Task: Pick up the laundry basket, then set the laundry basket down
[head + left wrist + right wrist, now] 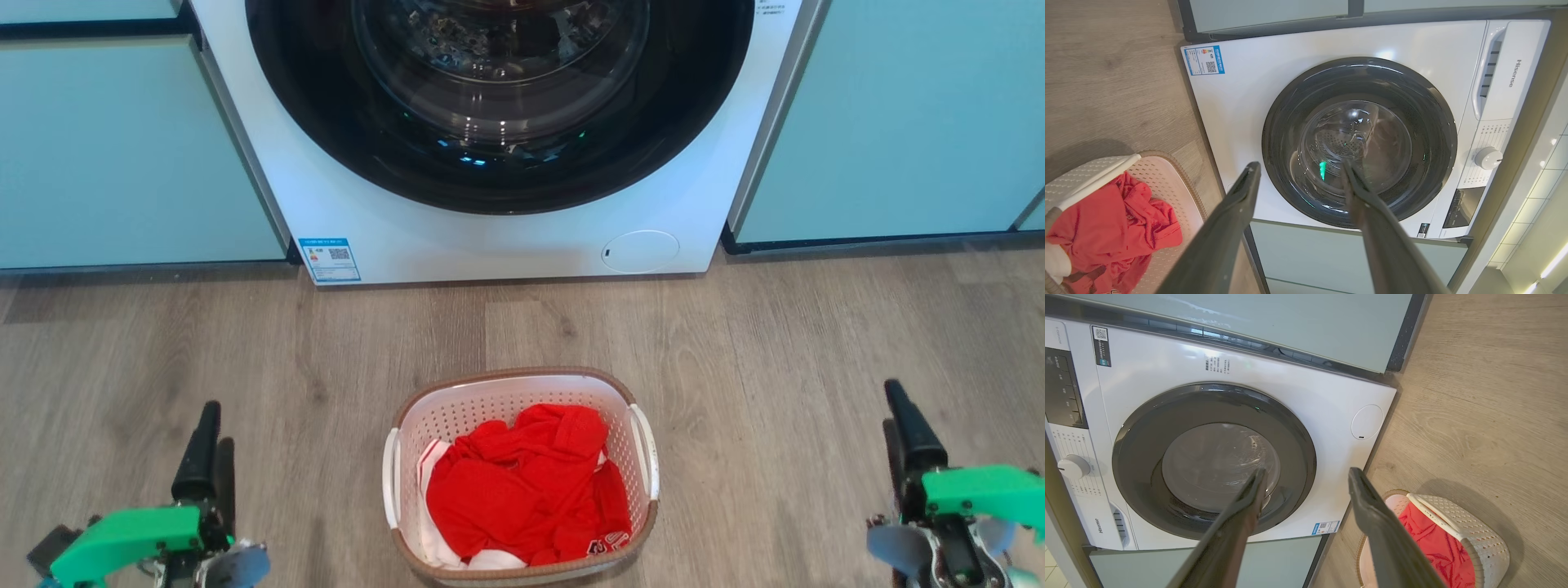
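Observation:
The laundry basket [510, 374] stands on the wooden floor low in the head view, white and perforated with a brown rim and two white side handles. Red clothes [522, 490] lie crumpled inside it. My left gripper [211, 412] hovers well to the basket's left and my right gripper [896, 392] well to its right, both apart from it. In the left wrist view the left gripper [1301, 165] is open with nothing between its fingers, and the basket [1094, 167] sits at the lower left. The right gripper [1307, 472] is open and empty too, beside the basket [1478, 535].
A white front-loading washing machine [506, 237] with a dark round door stands just beyond the basket. Pale green cabinets [122, 147] flank it on both sides. Bare floor [816, 343] stretches between the machine and the basket and around both grippers.

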Available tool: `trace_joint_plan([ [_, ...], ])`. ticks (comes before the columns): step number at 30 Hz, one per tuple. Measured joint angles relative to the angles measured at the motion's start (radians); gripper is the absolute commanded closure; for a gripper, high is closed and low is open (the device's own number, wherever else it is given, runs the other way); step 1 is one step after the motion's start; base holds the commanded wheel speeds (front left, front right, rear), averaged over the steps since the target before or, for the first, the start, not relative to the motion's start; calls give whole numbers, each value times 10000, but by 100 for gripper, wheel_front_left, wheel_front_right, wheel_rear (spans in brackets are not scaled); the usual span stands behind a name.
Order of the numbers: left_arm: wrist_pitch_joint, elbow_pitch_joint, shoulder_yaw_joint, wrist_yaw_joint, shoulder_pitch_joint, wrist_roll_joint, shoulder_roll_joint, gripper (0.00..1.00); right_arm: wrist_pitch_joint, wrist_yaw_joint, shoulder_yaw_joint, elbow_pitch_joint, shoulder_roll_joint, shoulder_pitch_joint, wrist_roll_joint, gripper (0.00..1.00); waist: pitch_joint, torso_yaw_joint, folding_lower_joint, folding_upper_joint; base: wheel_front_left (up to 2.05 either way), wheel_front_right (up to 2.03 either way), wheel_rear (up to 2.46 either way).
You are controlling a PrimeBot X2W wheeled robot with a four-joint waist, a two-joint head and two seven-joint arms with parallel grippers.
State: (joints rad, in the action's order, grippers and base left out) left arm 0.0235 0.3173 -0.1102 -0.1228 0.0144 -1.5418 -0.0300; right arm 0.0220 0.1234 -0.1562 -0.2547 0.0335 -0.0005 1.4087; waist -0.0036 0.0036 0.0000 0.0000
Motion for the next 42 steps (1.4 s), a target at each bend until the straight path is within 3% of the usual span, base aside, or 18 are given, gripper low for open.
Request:
trace_joint_plan([
  [8,-257,-339,-127,-2,-65,508,0,0,-222,0,-44,558,0,-177,-1321,0,-27,89,0,0,0,0,0],
  [13,-389,-546,-140,-2,-187,807,0,0,-343,0,619,1223,8,-282,-3285,0,-27,157,0,0,0,0,0],
  [18,-527,-794,-295,-2,-188,1329,-2,0,-514,0,872,1546,8,-423,-4274,0,-11,219,0,0,0,0,0],
  [32,-943,-1795,-474,15,-412,4038,-2,0,-899,0,1292,2307,15,-604,-6661,0,40,265,0,0,0,0,0],
  [42,-1229,-3062,598,926,-416,6683,-8,0,-1212,0,1626,2669,65,-678,-8368,0,88,233,0,0,0,0,0],
])
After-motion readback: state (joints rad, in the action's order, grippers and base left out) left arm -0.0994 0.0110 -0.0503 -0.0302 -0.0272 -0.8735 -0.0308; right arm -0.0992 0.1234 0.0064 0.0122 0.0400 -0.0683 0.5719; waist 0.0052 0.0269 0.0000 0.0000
